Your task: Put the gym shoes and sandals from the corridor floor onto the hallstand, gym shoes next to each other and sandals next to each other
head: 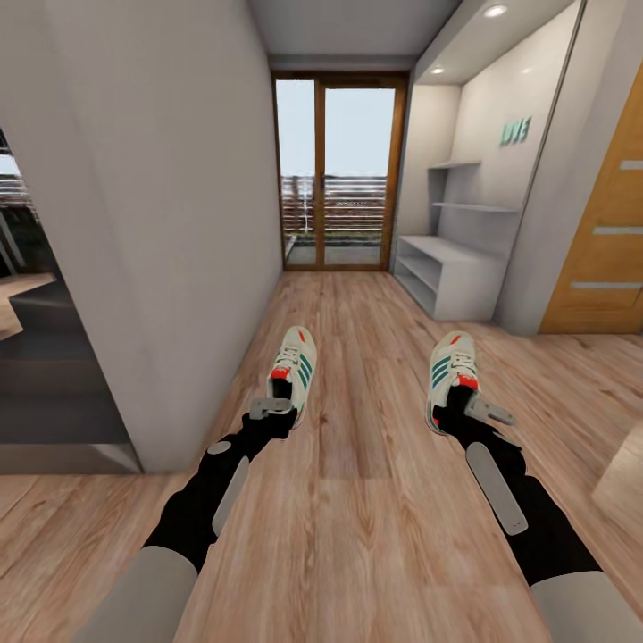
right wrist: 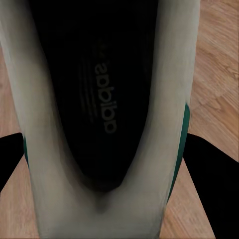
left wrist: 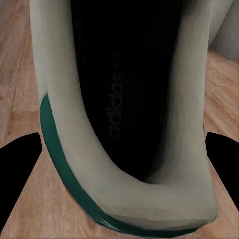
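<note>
Head view high, down the corridor floor [head: 375, 500]; wrist views close inside each gym shoe [left wrist: 124, 99].

The light brown wood-plank corridor floor [head: 375, 500] shows clear grain and a soft satin sheen. The cream-white lace-up gym shoe on the left [head: 295, 364] and its twin on the right [head: 449, 375] look like matt leather or canvas, with green side stripes and red-orange patches. In the wrist views their collars [left wrist: 74, 144] [right wrist: 40, 164] look smooth and padded, around dark matt insoles. The pale grey-white hallstand [head: 451, 272] looks smooth and painted. The orange-brown door [head: 607, 259] has a wood-veneer finish.
</note>
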